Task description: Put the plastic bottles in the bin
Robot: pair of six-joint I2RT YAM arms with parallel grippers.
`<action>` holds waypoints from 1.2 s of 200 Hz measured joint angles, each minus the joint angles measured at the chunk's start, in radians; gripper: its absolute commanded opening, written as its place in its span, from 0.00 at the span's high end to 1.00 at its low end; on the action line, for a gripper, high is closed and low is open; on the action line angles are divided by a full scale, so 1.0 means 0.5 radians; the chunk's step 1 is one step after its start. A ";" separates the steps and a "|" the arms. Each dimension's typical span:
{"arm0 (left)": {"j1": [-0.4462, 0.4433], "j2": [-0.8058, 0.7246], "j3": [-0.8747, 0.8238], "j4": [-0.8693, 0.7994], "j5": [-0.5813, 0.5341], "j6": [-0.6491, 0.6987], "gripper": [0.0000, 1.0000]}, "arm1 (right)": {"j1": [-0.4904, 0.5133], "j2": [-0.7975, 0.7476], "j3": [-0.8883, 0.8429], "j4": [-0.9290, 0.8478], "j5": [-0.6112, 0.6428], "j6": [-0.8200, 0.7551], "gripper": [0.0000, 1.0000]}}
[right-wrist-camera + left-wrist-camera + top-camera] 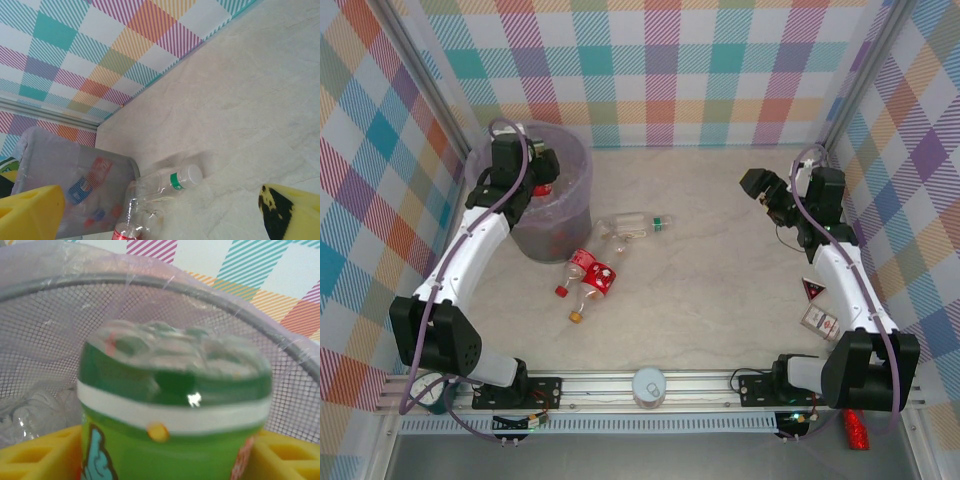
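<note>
In the left wrist view a green bottle (pixel 170 410) with a green and white label sits between my yellow fingers (pixel 30 455). My left gripper (pixel 540 172) is opening around it, hanging over the open mouth of the grey mesh bin (pixel 570 205), whose bag-lined wall (pixel 60 330) rises behind the bottle. Three bottles lie on the table right of the bin: a clear one with a white cap (pixel 635 228) (pixel 170 182) and two red-labelled ones (pixel 582 268) (pixel 598 285). Several bottles show through the bin's wall (pixel 75 190). My right gripper (pixel 767 195) (pixel 160 215) hovers open and empty at the right.
Two small red and white packets (pixel 813 290) (pixel 817 320) lie beside the right arm. A white round lid (pixel 648 385) rests on the front rail. Plaid walls close in the table on three sides.
</note>
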 measured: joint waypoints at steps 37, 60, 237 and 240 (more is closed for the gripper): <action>0.000 0.019 0.062 -0.063 0.014 0.032 0.11 | 0.000 0.014 0.012 -0.021 -0.008 -0.037 0.01; 0.000 0.027 0.112 -0.113 0.017 0.053 0.06 | 0.000 0.021 0.018 -0.033 -0.009 -0.043 0.01; -0.091 0.047 0.882 -0.751 -0.035 0.121 0.00 | 0.000 0.009 0.076 -0.127 -0.040 -0.100 0.01; -0.105 0.046 0.895 -0.758 -0.046 0.127 0.00 | 0.000 0.009 0.076 -0.128 -0.042 -0.100 0.01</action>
